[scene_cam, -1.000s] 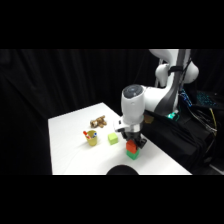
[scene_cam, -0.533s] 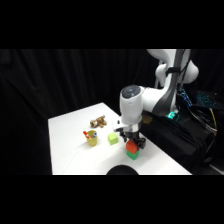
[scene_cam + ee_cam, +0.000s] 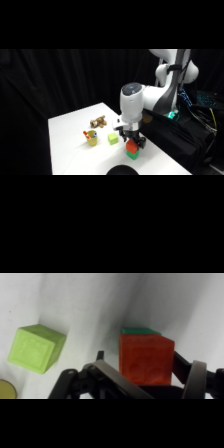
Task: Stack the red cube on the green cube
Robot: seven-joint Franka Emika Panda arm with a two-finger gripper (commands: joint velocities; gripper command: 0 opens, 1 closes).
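We have the red cube (image 3: 146,360) between the fingers of the gripper (image 3: 145,374), which stand open around it, the left finger clear of its left face. A thin strip of the green cube (image 3: 140,330) shows just past the red cube's far top edge in the wrist view, so the red cube sits over it and covers nearly all of it. In the side view the red cube (image 3: 131,146) stands directly above the green cube (image 3: 132,155), right under the gripper (image 3: 132,145); the two faces already touch.

We judge the step in hand to be backing the open gripper away. To do it well we should keep the wrist square and lift the parted fingers clear, evenly and slowly, so neither drags the cube sideways. The offset seen from the wrist is small.

Off to the gripper's left lies a lime cube (image 3: 36,348), well apart from the stack, and a yellow cup (image 3: 91,137) and a small brown toy (image 3: 98,121) stand beyond it on the white table (image 3: 70,150). None of them crowds the lift-off path.
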